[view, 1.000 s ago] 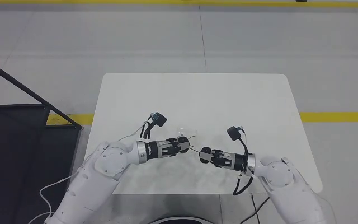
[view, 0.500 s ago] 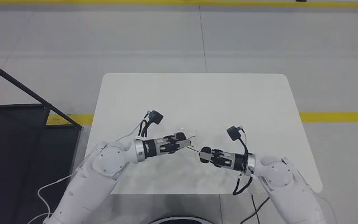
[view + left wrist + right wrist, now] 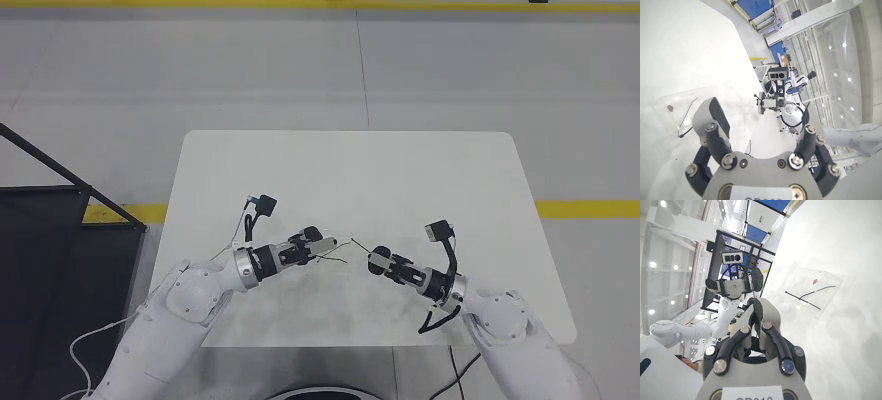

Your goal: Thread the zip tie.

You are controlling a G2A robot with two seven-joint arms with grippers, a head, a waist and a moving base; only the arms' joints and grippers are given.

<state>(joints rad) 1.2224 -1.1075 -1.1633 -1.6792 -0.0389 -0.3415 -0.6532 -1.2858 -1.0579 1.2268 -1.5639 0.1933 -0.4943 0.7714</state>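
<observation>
While the left fingers (image 3: 718, 112) spread wide, the right fingers (image 3: 770, 311) pinch a zip tie (image 3: 754, 297), both arms angled inward

Left arm (image 3: 200, 290) and right arm (image 3: 500, 315): glossy white rounded shells, black-and-silver banded forearms. Left gripper (image 3: 761, 111): grey metal base plate (image 3: 761, 170), black link bars pinned with silver screws (image 3: 796, 160), pale fingers faced with black pads (image 3: 719, 113), white label (image 3: 761, 193). Right gripper (image 3: 755, 306): same build. Black camera (image 3: 262, 203) on a bracket above each wrist. White cable (image 3: 95, 338) trails toward 7 o'clock; black cable (image 3: 436, 322) loops near the right wrist.
</observation>
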